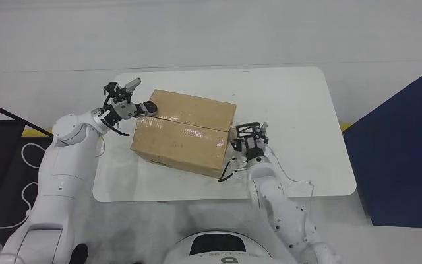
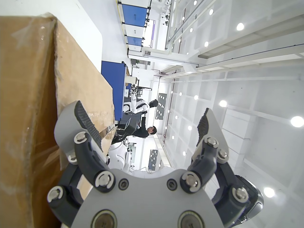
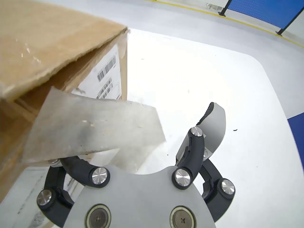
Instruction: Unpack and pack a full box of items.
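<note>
A closed brown cardboard box (image 1: 184, 132) lies on the white table (image 1: 297, 99), its top flaps meeting along a taped seam. My left gripper (image 1: 128, 105) is at the box's left end, open; in the left wrist view one fingertip (image 2: 82, 112) rests against the box (image 2: 28, 96) near its top edge, the other fingertip (image 2: 206, 119) is in free air. My right gripper (image 1: 249, 135) is open at the box's right end. A loose strip of clear tape (image 3: 95, 124) hangs off the box (image 3: 47, 55) and hides one of its fingers; the other finger (image 3: 213, 117) is over bare table.
A white shipping label (image 3: 106, 77) is on the box's right end face. The table has free surface to the right of and behind the box. A blue partition (image 1: 395, 158) stands off the table's right side.
</note>
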Robot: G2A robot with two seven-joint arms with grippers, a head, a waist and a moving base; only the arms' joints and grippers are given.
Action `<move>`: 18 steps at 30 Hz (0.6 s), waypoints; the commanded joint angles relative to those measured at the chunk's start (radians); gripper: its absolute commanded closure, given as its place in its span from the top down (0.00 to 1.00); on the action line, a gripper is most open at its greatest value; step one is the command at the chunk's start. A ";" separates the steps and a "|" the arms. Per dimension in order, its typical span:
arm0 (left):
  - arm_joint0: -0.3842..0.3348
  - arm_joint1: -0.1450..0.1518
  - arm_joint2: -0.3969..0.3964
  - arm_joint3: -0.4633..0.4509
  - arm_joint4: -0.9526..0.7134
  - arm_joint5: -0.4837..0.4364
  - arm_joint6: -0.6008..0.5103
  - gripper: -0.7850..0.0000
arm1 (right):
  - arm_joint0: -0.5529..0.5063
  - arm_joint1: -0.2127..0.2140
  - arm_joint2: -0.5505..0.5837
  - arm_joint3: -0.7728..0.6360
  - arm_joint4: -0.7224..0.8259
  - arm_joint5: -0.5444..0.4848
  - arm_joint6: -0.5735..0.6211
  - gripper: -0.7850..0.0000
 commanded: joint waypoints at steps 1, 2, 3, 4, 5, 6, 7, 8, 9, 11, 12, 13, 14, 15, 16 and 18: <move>0.001 0.001 -0.003 -0.001 0.001 0.002 -0.001 1.00 | -0.025 0.000 0.024 -0.019 0.051 0.000 -0.081 1.00; 0.001 0.001 -0.004 -0.002 0.003 0.001 -0.001 1.00 | -0.038 0.000 0.035 -0.031 0.065 0.004 -0.112 1.00; 0.001 0.002 -0.004 -0.003 0.005 0.002 -0.001 1.00 | -0.052 0.001 0.044 -0.042 0.079 0.001 -0.135 1.00; 0.001 0.002 -0.005 -0.005 0.006 0.002 -0.002 1.00 | -0.066 0.001 0.054 -0.056 0.092 -0.003 -0.160 1.00; 0.002 0.003 -0.006 -0.006 0.007 0.002 -0.003 1.00 | -0.080 0.002 0.065 -0.071 0.104 -0.005 -0.182 1.00; 0.002 0.003 -0.006 -0.007 0.007 0.003 -0.003 1.00 | -0.096 0.003 0.074 -0.086 0.113 -0.007 -0.199 1.00; 0.002 0.003 -0.007 -0.008 0.010 0.003 -0.004 1.00 | -0.111 0.004 0.085 -0.105 0.118 -0.007 -0.214 1.00; 0.003 0.003 -0.007 -0.008 0.010 0.003 -0.004 1.00 | -0.123 0.005 0.091 -0.117 0.119 -0.009 -0.221 1.00; 0.003 0.004 -0.007 -0.009 0.012 0.004 -0.005 1.00 | -0.147 0.007 0.103 -0.146 0.114 -0.011 -0.234 1.00; 0.003 0.004 -0.006 -0.010 0.013 0.005 -0.006 1.00 | -0.178 0.009 0.113 -0.184 0.107 -0.014 -0.240 1.00; 0.004 0.004 -0.005 -0.011 0.015 0.006 -0.006 1.00 | -0.199 0.011 0.122 -0.212 0.092 -0.009 -0.240 1.00; 0.004 0.004 -0.004 -0.012 0.016 0.006 -0.007 1.00 | -0.214 0.012 0.124 -0.231 0.080 -0.003 -0.239 1.00; 0.003 0.004 -0.004 -0.013 0.017 0.006 -0.008 1.00 | -0.228 0.012 0.124 -0.248 0.066 0.006 -0.237 1.00; 0.002 0.004 -0.003 -0.014 0.019 0.005 -0.009 1.00 | -0.241 0.012 0.122 -0.262 0.052 0.016 -0.231 1.00; 0.001 0.004 -0.003 -0.015 0.022 0.002 -0.009 1.00 | -0.251 0.012 0.119 -0.274 0.033 0.035 -0.218 1.00; 0.001 0.005 -0.004 -0.019 0.024 -0.008 -0.009 1.00 | -0.265 0.010 0.104 -0.293 -0.024 0.081 -0.192 1.00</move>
